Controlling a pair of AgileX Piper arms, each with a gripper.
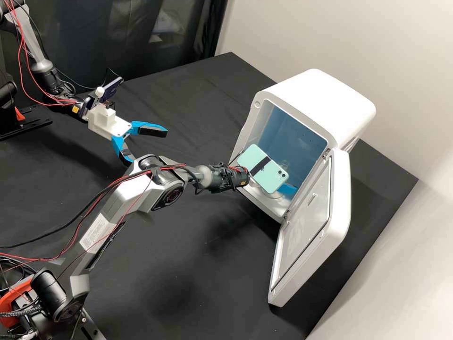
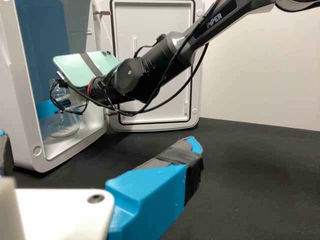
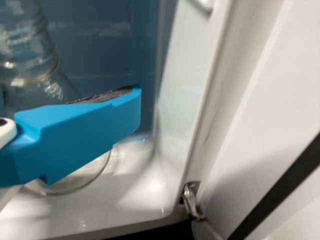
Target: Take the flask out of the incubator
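Note:
The white incubator stands at the bench's right with its door swung open and its blue inside showing. A clear glass flask stands on its floor; in the right wrist view the flask is very close. My right gripper is inside the opening, right beside the flask. Whether it holds the flask is hidden. My left gripper hangs open and empty above the bench, well to the left of the incubator.
A mint-green phone strapped on the right wrist covers part of the opening. The right arm stretches across the bench's middle. Red cables trail at the left. A pale wall runs behind the incubator.

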